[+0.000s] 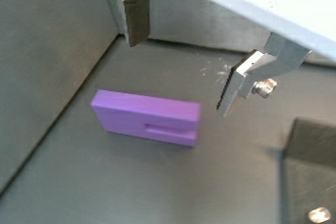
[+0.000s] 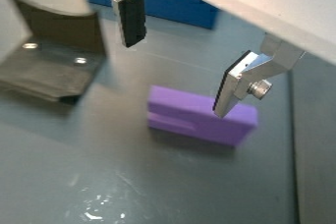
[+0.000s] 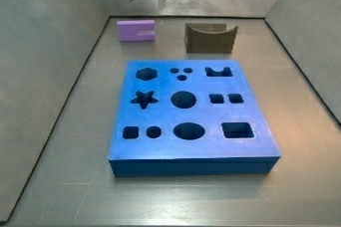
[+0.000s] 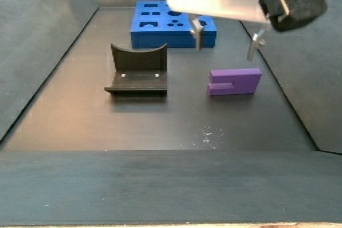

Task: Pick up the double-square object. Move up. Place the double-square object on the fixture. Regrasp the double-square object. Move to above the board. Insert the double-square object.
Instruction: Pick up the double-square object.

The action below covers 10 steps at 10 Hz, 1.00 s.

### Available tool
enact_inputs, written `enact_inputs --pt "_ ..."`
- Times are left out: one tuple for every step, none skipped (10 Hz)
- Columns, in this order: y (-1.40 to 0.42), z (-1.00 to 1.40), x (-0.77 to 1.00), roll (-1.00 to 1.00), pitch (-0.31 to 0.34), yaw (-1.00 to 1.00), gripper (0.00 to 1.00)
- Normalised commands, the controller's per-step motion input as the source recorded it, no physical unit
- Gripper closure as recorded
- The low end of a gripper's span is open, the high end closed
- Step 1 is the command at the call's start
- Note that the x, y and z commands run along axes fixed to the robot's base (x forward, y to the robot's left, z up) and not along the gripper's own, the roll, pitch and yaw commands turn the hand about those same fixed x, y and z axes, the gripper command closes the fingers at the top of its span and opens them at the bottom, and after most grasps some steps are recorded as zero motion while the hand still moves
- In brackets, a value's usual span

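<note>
**Double-square object on the floor, gripper spread above it**

Double-square object [image 3: 136, 30] is what we find first at the left of the far end of the floor in a side view: a purple block standing on its long narrow edge, well apart from everything but the side wall. To its right in the same view stands the fixture [image 3: 209, 38], a dark L-shaped bracket on its base plate, near the block but not touching it. In front of both lies the blue board [image 3: 190, 117], with a star, round and square cutouts across its top.

In a side view from the opposite end we see the fixture [image 4: 138, 73] at left, the purple block [image 4: 235, 81] at right with a notch cut into its left end, and the board [image 4: 167, 25] behind them. The gripper [image 4: 226, 40] hangs above the block, its fingers clear of it.

In both wrist views we look down past the gripper [image 1: 184, 51] at the double-square object [image 1: 147, 117] resting on the dark floor. The two silver fingers [image 1: 133, 15] stand wide apart with nothing between them, so we read the jaws as open and empty. In a wrist view the gripper [image 2: 184, 56] hovers over the block [image 2: 201, 116], with the fixture [image 2: 55, 46] and a strip of the blue board [image 2: 168, 2] beyond.
</note>
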Motion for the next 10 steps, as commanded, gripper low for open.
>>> enact_inputs --pt "0.06 -0.48 -0.38 0.00 -0.020 -0.85 0.00" --pt "0.06 -0.52 -0.36 0.00 -0.014 -0.86 0.00" --pt "0.05 -0.54 -0.34 0.00 -0.014 -0.87 0.00" --pt "0.04 -0.55 -0.32 0.00 -0.014 -0.89 0.00" --pt "0.00 -0.55 -0.22 0.00 -0.020 -0.93 0.00" --pt "0.00 -0.40 -0.05 -0.08 0.000 -0.96 0.00" --pt "0.00 -0.25 -0.05 -0.12 0.000 -0.89 0.00" --pt "0.00 -0.11 -0.03 -0.03 0.000 -0.81 0.00" --pt "0.00 -0.08 0.00 -0.09 0.000 -0.79 0.00" --pt "0.00 -0.16 -0.09 -0.01 0.000 -0.83 0.00"
